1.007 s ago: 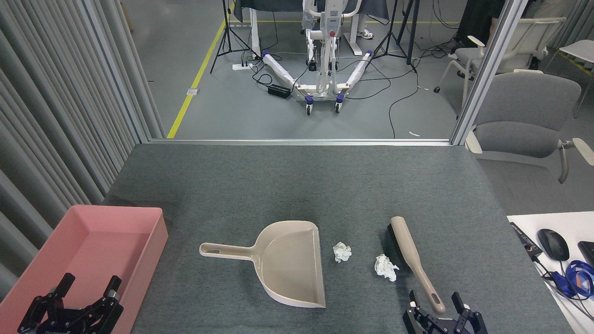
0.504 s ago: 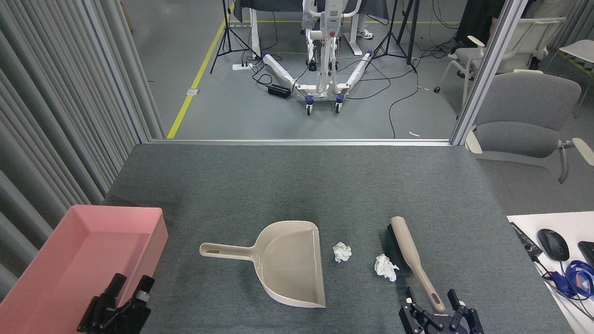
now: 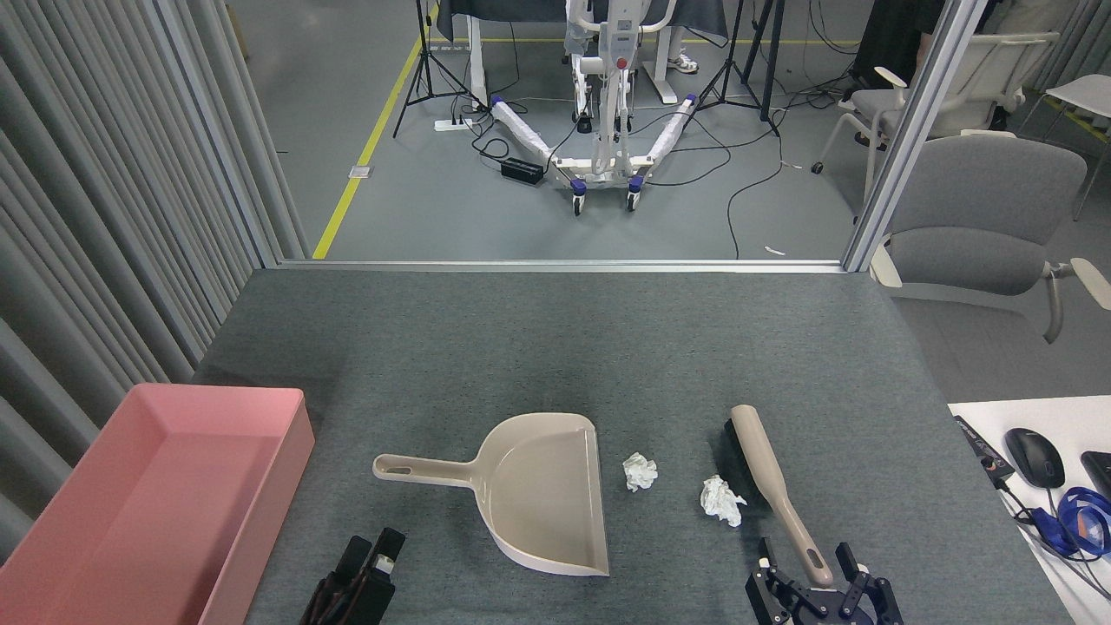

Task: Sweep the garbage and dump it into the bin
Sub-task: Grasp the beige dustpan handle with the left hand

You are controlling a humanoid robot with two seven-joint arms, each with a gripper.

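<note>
In the head view, a grey felt-covered table [image 3: 555,347] fills the middle of the frame. The pink bin [image 3: 286,451] sits at the lower left, nothing visible inside it. The beige dustpan [image 3: 542,490] lies flat at the lower centre, its handle pointing left toward the bin and its open mouth facing right. Two wads of white tissue lie on the felt to the right of that mouth: the nearer wad [image 3: 640,471] just beside the pan's lip, the second wad [image 3: 720,501] further right, close against the dark bristles of the brush [image 3: 772,482]. The brush handle runs down and to the right.

At the bottom right, the right gripper [image 3: 814,583] has its jaws spread on either side of the end of the brush handle, not closed on it. At the bottom centre-left, the left gripper [image 3: 369,564] shows only as a dark, narrow shape below the dustpan handle; I cannot tell whether it is open or closed.

The risks from here, as I judge them: a grip on the very tip of the handle could let the brush twist or slip; light tissue could roll past the mouth or snag on the felt; and an unheld pan could slide away under the sweep.
</note>
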